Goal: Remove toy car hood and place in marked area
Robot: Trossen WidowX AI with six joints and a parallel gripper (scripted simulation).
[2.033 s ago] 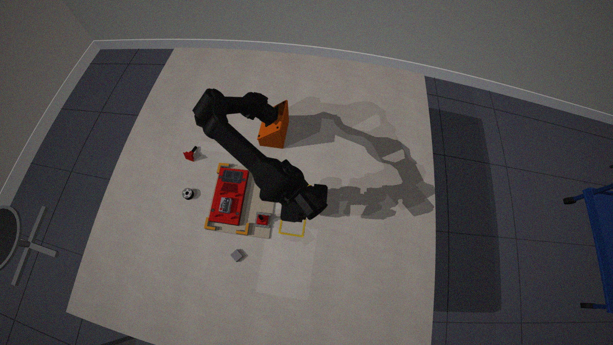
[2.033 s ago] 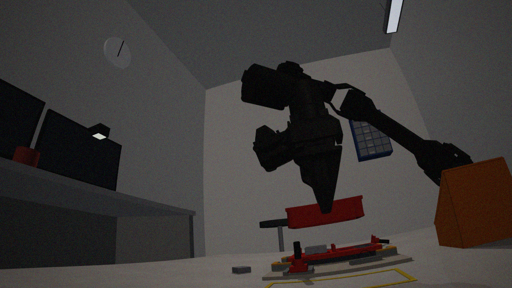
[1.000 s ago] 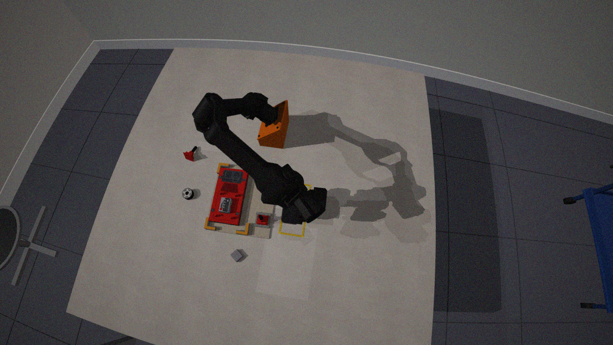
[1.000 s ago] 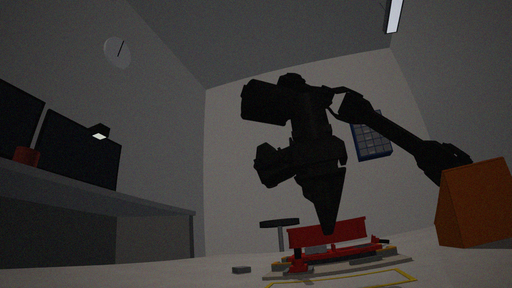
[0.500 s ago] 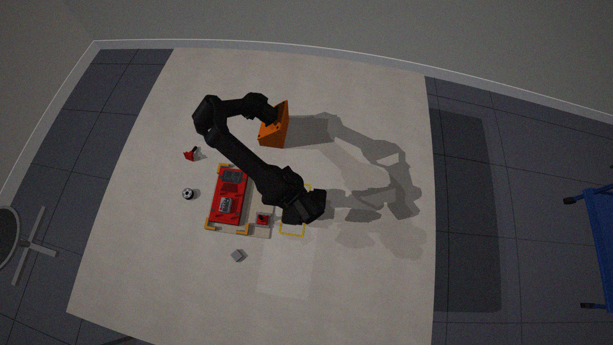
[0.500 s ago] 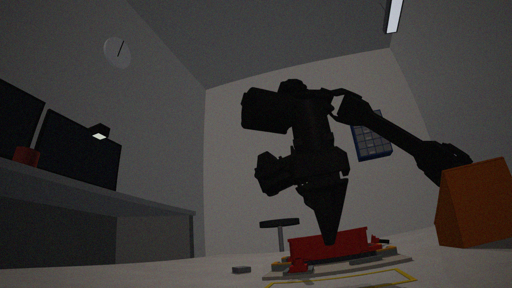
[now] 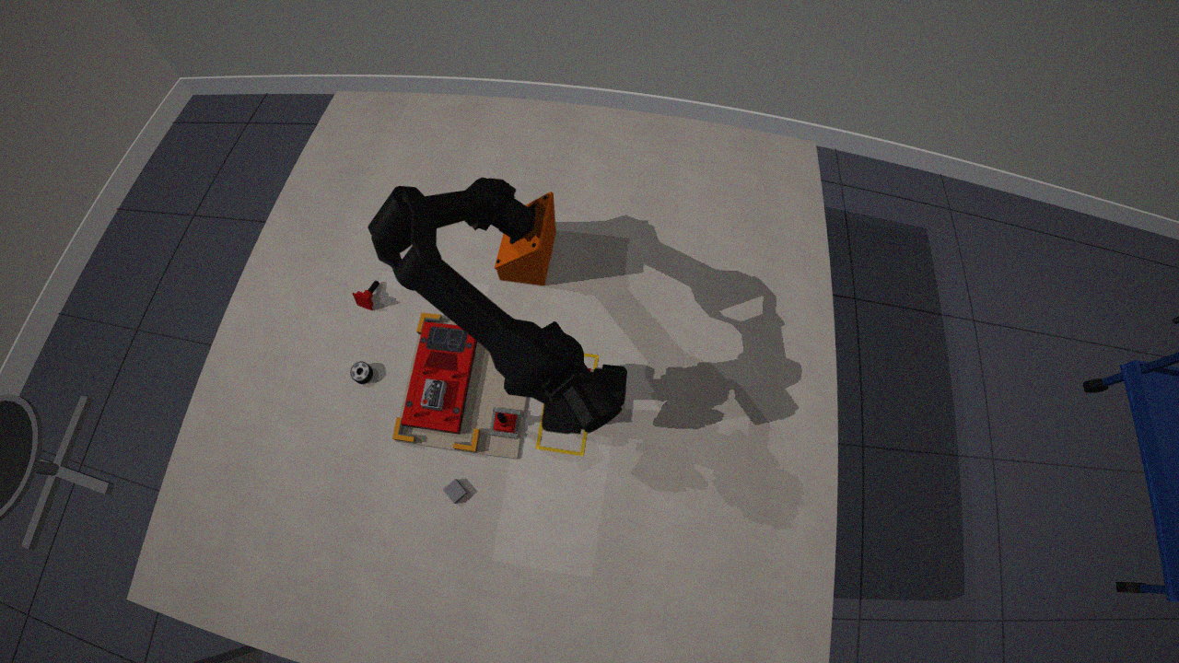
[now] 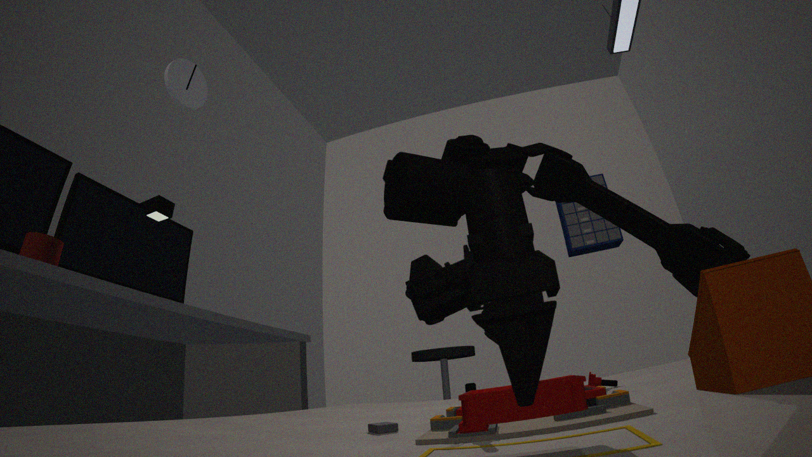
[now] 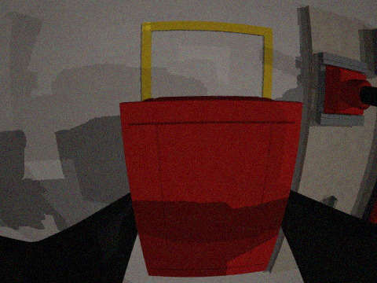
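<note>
The gripper (image 9: 210, 247) grasps the red hood (image 9: 212, 163) at frame center, just below the yellow marked area (image 9: 206, 28).

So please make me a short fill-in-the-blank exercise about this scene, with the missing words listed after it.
1. The pincer is shut on the red ____.
2. The marked area on the table has a border of ____ colour.
3. In the top view, the small grey cube lies apart from the toy car, and the arm's base is mounted on an ____ block.

Missing words: hood; yellow; orange
</note>
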